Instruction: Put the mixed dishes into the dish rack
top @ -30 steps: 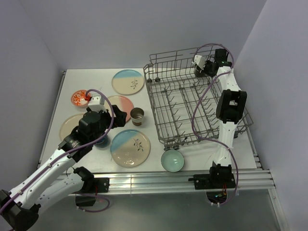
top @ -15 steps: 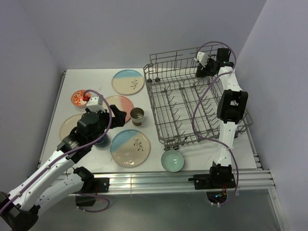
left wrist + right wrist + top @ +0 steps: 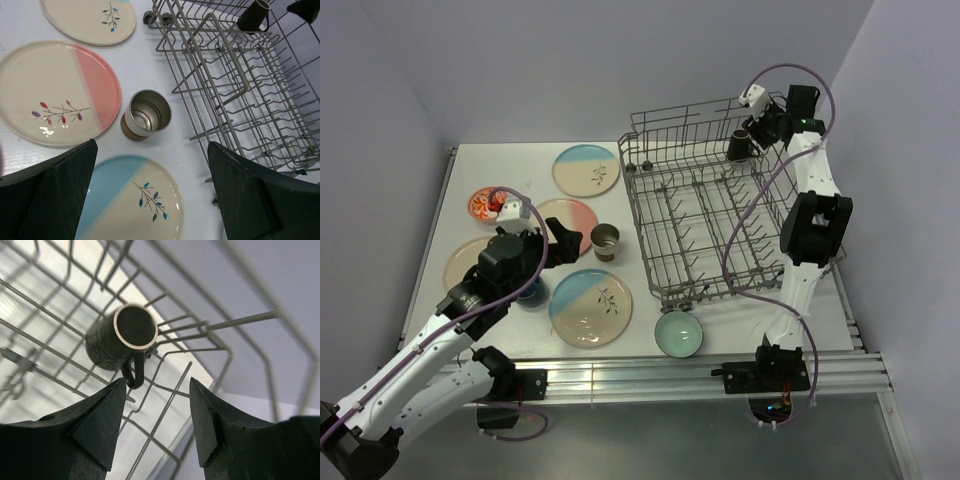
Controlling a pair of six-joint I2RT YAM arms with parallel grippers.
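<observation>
The right gripper (image 3: 156,390) has parted its jaws about halfway and drawn back from the dark mug (image 3: 120,337). The mug now sits free in the far right corner of the dish rack (image 3: 634,195), so one item is judged loaded. The left gripper (image 3: 150,150), spread wide and empty, hovers left of the brown mug (image 3: 147,112) mid-table. The left arm hides part of a plate and an unidentified bluish object. How the dark mug is seated cannot be judged.

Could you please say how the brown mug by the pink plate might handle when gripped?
The brown mug looks rigid, so it probably won't deform. Its shiny wall may be slippery. Standing upright on a small base, it could tip if pushed high.
</observation>
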